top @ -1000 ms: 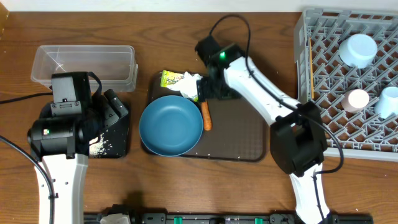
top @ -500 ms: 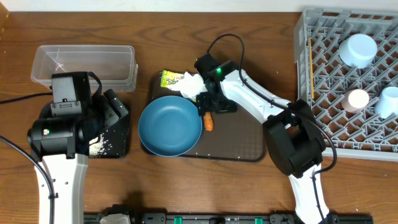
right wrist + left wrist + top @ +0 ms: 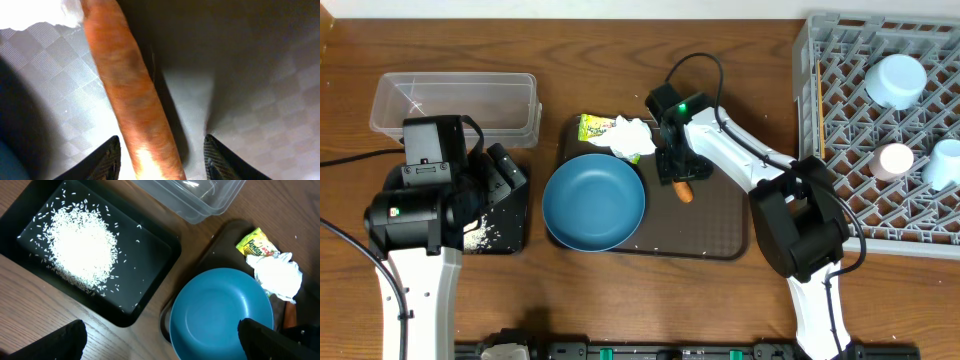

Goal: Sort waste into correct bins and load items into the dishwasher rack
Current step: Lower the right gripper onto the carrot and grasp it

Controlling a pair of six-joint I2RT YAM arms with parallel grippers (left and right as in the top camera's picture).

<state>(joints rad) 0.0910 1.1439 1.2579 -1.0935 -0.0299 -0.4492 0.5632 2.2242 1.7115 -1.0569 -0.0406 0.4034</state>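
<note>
The small orange carrot (image 3: 683, 191) lies on the dark brown serving tray (image 3: 710, 225), just right of the dark blue plate (image 3: 593, 201). My right gripper (image 3: 675, 178) is down over the carrot (image 3: 135, 95) and closing. One finger stands on each side, with a clear gap on the right side. The white tissue (image 3: 633, 136) and yellow-green wrapper (image 3: 593, 126) sit at the tray's back left. Loose rice (image 3: 82, 245) fills the black tray (image 3: 150, 285). My left gripper (image 3: 167, 337) hangs wide open to the left of the plate, holding nothing.
The clear tub (image 3: 455, 105) stands behind the black tray (image 3: 505, 225) at the left. The grey dishwasher rack (image 3: 820, 110) at the right holds a pale bowl (image 3: 897, 80), white cups (image 3: 893, 160) and chopsticks (image 3: 817, 95).
My right gripper has come down and shifted right, its jaws narrowing around the carrot. The carrot now lies further right, away from the plate. The left arm is still.
</note>
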